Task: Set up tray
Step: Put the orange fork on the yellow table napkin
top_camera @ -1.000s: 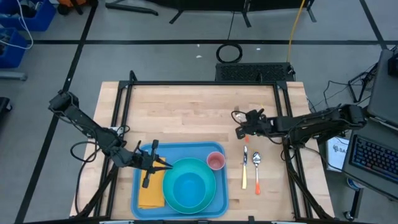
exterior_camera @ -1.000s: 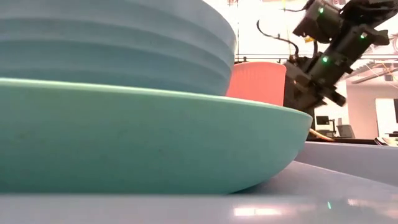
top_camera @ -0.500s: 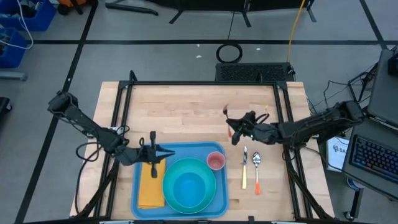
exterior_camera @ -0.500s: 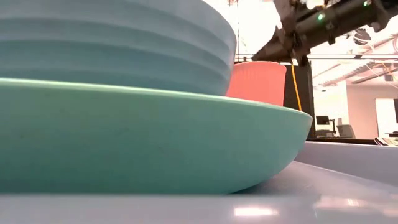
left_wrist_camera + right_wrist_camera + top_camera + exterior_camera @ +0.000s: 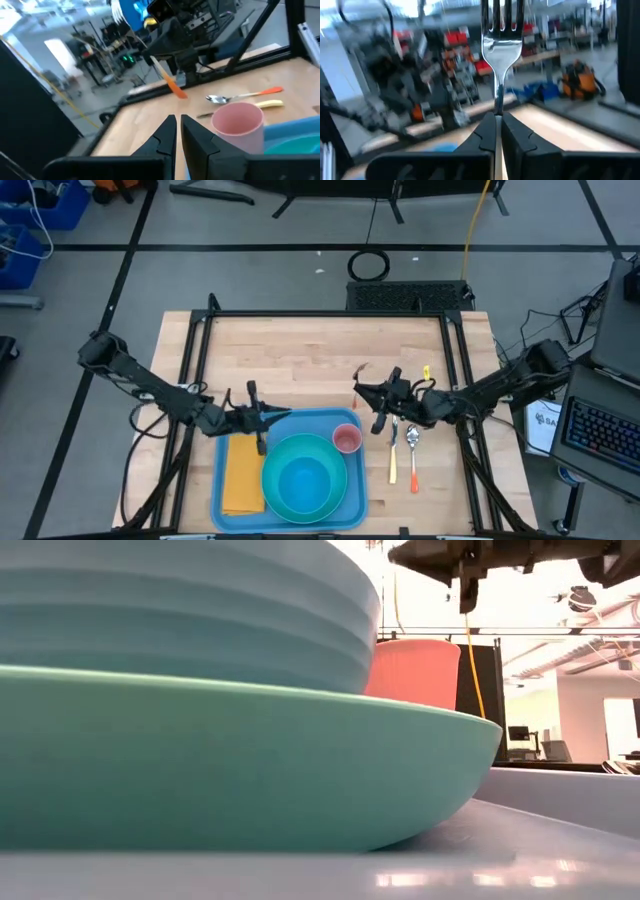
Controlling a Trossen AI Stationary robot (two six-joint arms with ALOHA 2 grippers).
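Tray (image 5: pixel 229 510) sits at the near edge of my tabletop (image 5: pixel 300 355), carrying the turquoise plate (image 5: pixel 340 492) with a blue bowl (image 5: pixel 300 480) on it, an orange napkin (image 5: pixel 240 480) beside that and a pink cup (image 5: pixel 347 440) at the far right corner. My right pincer (image 5: pixel 375 395) is clamped on a fork (image 5: pixel 501 45) with an orange handle, held above the tabletop just beyond the cup, near the spoon (image 5: pixel 412 450) and knife (image 5: pixel 394 450) lying to the tray's right. My left pincer (image 5: pixel 262 418) hovers over the tray's far edge, fingers nearly together and holding nothing.
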